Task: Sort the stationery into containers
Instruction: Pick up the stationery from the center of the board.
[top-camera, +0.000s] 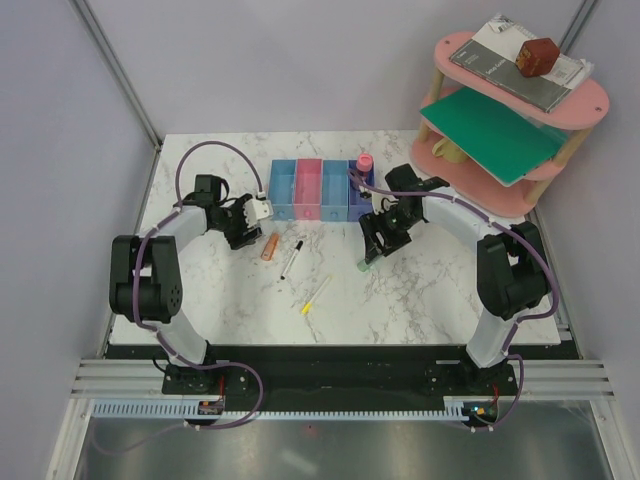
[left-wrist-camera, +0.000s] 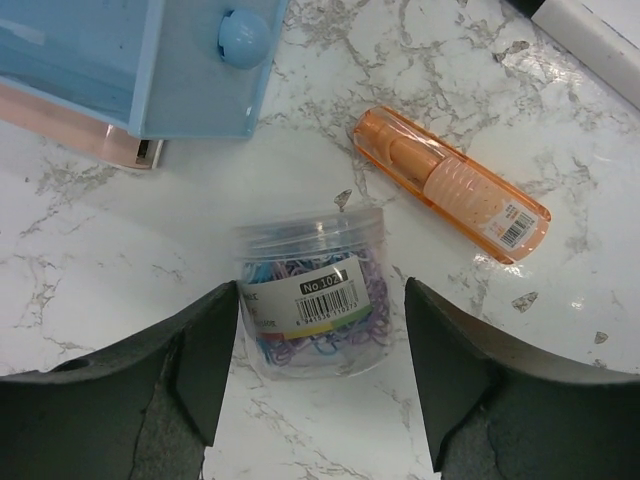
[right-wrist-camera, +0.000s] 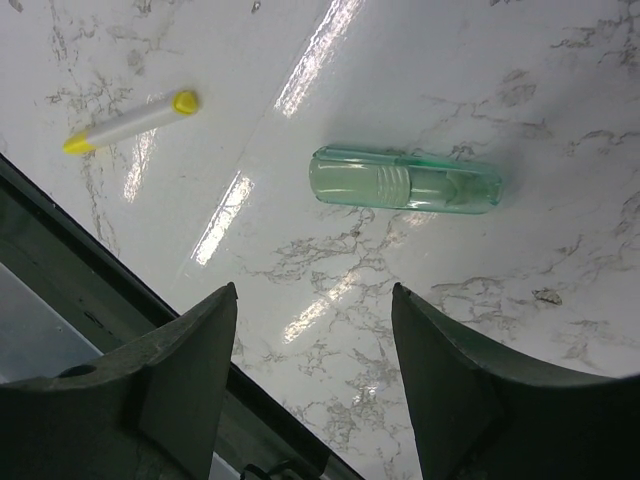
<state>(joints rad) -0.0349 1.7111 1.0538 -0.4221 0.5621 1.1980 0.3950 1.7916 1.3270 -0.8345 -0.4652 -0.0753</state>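
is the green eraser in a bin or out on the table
Out: the green eraser lies flat on the marble table.

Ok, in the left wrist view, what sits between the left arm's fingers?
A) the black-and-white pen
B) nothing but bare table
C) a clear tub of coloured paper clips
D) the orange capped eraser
C: the clear tub of paper clips stands in the gap between the open left fingers, while the orange eraser lies on the table beyond them, off to one side.
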